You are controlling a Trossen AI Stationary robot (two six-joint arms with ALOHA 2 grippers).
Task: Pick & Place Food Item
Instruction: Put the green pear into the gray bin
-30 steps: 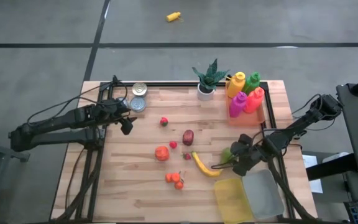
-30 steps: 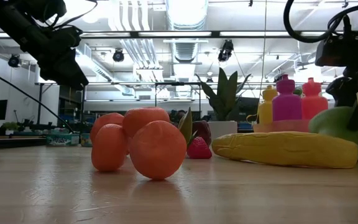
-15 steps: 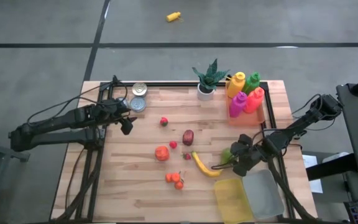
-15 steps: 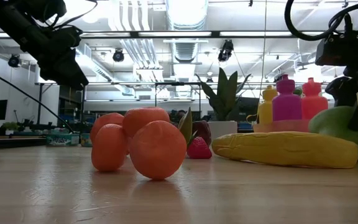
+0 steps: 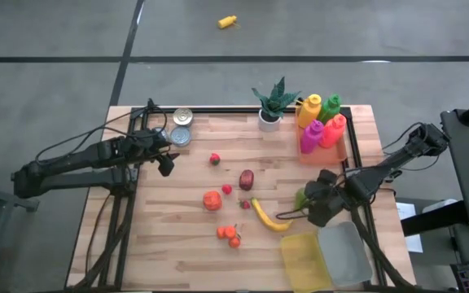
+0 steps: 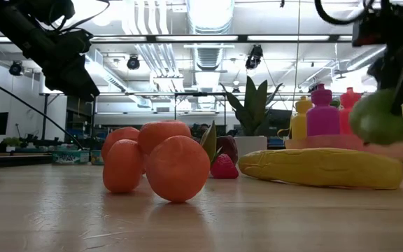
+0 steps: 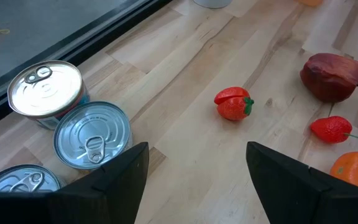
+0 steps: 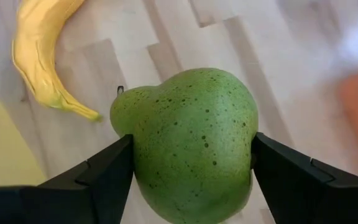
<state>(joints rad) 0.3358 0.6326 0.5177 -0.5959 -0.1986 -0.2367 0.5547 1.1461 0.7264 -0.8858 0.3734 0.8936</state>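
Counter [image 5: 177, 244]: wood slats, carrying my waiting left end effector [image 7: 194, 171], fingers spread on nothing, above the cans [image 7: 92, 134], and a yellow bin [image 5: 305, 259] at the near right corner. Right end effector [image 8: 191, 165]: fingers closed on the green pear [image 8: 191, 140], which hangs clear of the counter beside the banana [image 5: 269, 217], just up from that bin. Pear, my judgement: rigid, light, smooth and rounded, so it could slip; I grip its widest belly, squarely.
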